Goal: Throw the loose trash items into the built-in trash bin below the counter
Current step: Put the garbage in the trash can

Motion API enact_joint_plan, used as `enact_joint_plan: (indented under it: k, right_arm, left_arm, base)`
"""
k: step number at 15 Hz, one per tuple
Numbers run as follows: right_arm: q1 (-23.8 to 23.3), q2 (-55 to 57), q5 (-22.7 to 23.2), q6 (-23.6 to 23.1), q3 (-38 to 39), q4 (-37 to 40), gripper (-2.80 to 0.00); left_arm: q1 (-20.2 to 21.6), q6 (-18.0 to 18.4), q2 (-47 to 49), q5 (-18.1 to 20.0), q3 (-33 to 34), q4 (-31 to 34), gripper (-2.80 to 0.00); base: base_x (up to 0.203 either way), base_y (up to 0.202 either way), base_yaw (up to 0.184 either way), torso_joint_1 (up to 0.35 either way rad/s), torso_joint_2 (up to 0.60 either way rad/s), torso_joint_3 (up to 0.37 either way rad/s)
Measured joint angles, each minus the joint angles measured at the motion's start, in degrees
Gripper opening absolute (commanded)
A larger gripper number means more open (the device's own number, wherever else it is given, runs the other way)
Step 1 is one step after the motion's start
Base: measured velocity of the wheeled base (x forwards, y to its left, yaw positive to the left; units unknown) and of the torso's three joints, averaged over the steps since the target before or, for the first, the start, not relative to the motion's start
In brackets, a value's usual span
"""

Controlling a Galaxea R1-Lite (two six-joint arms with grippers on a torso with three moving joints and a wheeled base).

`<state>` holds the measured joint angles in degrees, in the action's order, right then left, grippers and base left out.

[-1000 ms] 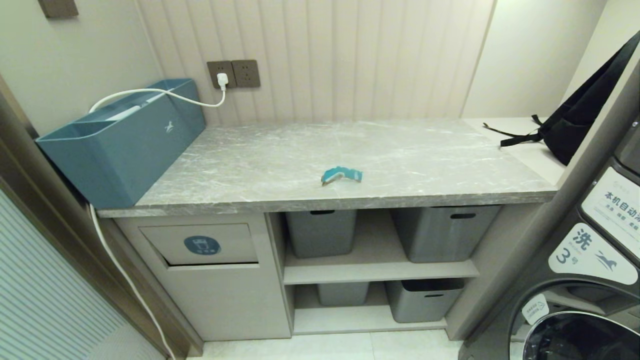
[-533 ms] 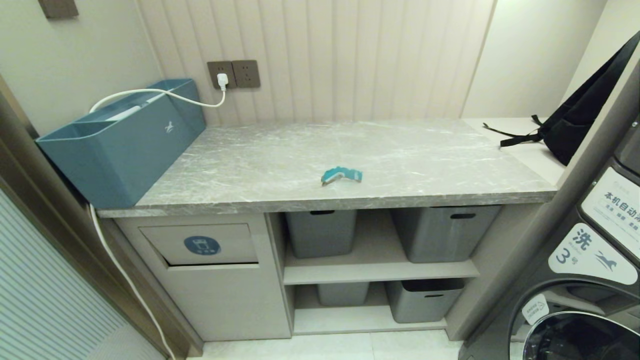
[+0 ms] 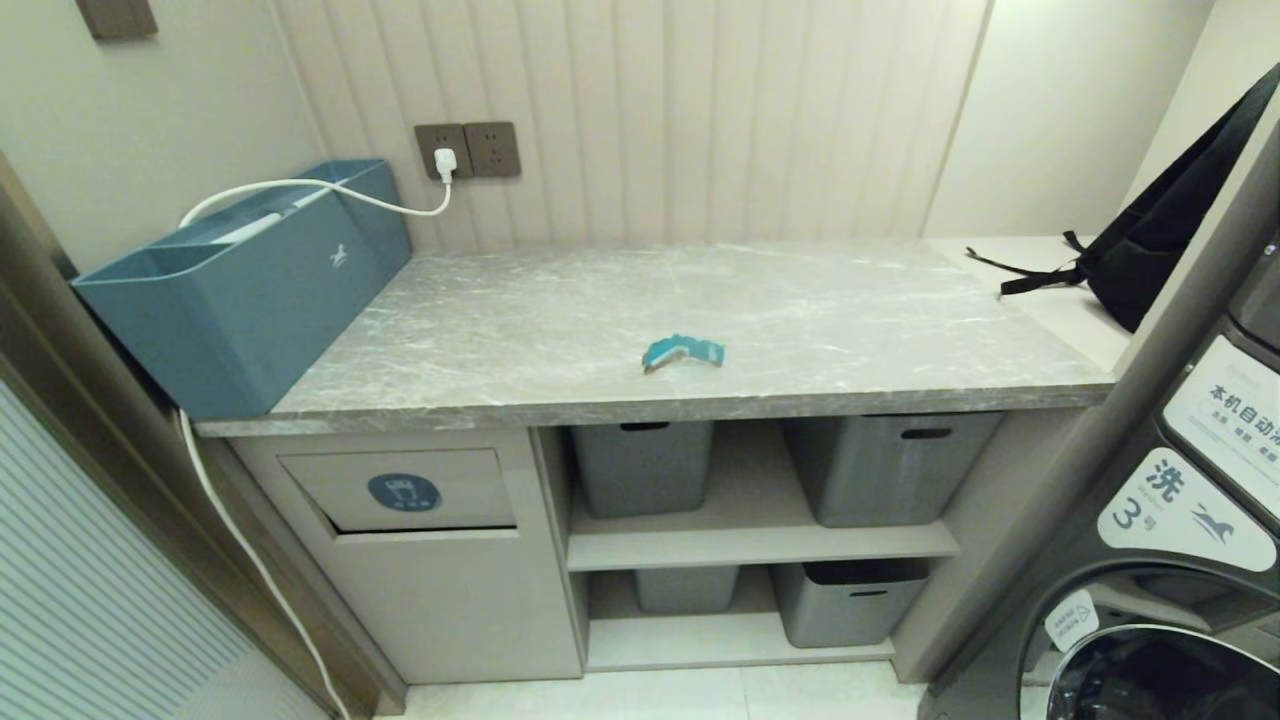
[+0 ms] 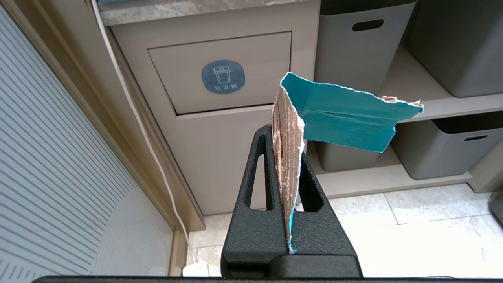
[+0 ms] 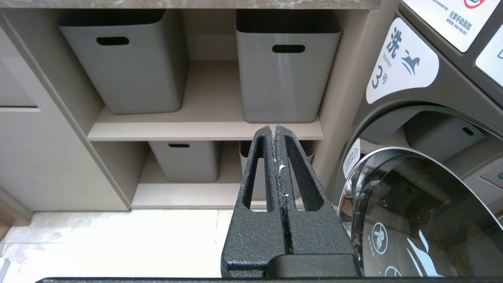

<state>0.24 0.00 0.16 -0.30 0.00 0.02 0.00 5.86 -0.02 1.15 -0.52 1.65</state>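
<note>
**Broad scrap held low in front of the bin flap; narrow strip on the worktop**

Between the black fingers [image 4: 271, 157] of the left gripper [image 4: 288, 133], a broad folded teal-blue wrapper scrap with a brown torn cardboard backing [image 4: 338, 118] is clamped. The fingers are clenched on its torn brown edge; the teal face sticks out past the fingertips and to one side. Beyond the fingertips stands the beige cabinet front of the built-in trash bin [image 4: 220, 74], its rectangular tilting flap marked with a blue oval trash-can icon [image 4: 223, 76]. The scrap is apart from the flap, not touching it. The flap sits flush at its top, with a dark gap along its lower edge.

The right gripper [image 5: 274, 131] is clenched on something thin, fingers nearly pressed together. Past its fingertips: grey plastic storage bins with handle slots [image 5: 287, 67] on beige shelves, and beside them the dark front of a washing machine with a glass door [image 5: 416, 204].

Neither arm shows in the head view. There, the second scrap, a narrow crumpled teal strip with a whitish edge [image 3: 682, 351], lies on the long grey marble-patterned stone worktop [image 3: 560, 320], near its front edge, above the open shelves. A large teal box with a white horse logo [image 3: 250, 285] stands at the worktop's left end, above the bin flap [image 3: 400, 490]. A white cable [image 3: 320, 187] runs from the box to a wall socket [image 3: 445, 150]. A black backpack [image 3: 1150, 240] rests at far right.
</note>
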Motion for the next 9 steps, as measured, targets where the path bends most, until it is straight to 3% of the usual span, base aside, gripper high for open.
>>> enact_joint_plan:
  k: [9]
  right_arm:
    - [0.0, 0.0, -0.01, 0.0, 0.0, 0.04, -2.8]
  left_arm:
    - [0.0, 0.0, 0.0, -0.02, 0.0, -0.02, -2.8]
  base:
    - [0.188, 0.0, -0.001, 0.002, 0.0, 0.004]
